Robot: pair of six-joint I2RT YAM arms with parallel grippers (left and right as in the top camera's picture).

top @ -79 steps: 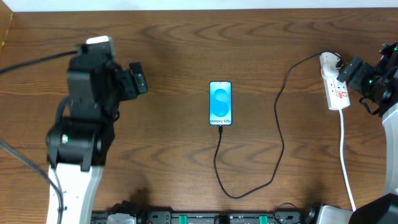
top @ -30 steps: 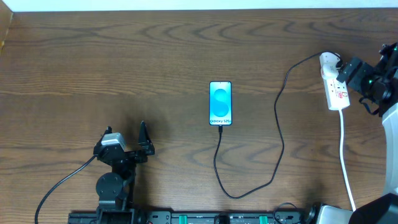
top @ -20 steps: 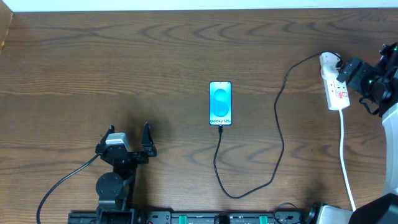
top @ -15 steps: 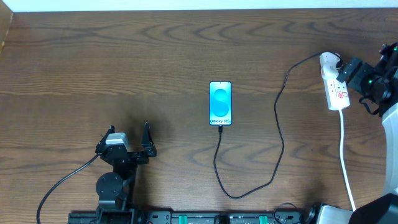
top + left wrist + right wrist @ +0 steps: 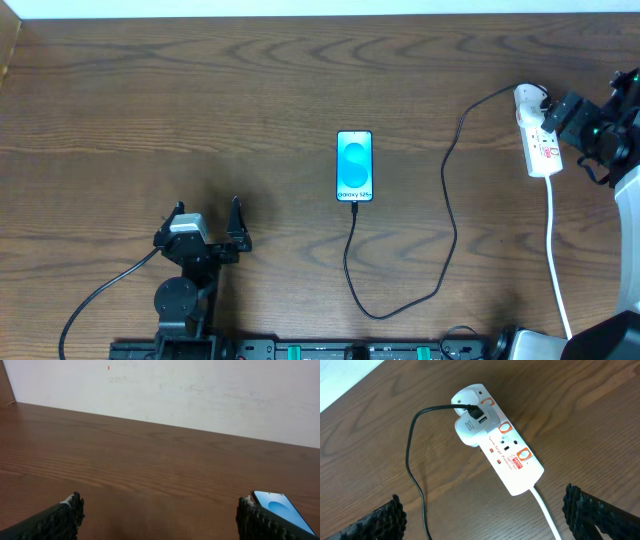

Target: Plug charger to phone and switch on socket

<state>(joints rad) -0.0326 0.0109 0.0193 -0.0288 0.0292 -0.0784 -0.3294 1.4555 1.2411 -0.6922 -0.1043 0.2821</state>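
Both released, empty: R gripper just short of socket, its long axis diagonal; L gripper well apart.

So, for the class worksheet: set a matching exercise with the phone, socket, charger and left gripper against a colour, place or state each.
1 phone
2 socket
3 charger
4 left gripper

A white, far right
B open, front left
C black, looping
D blue screen, in the middle

Pairs: 1-D, 2-A, 3-C, 4-B
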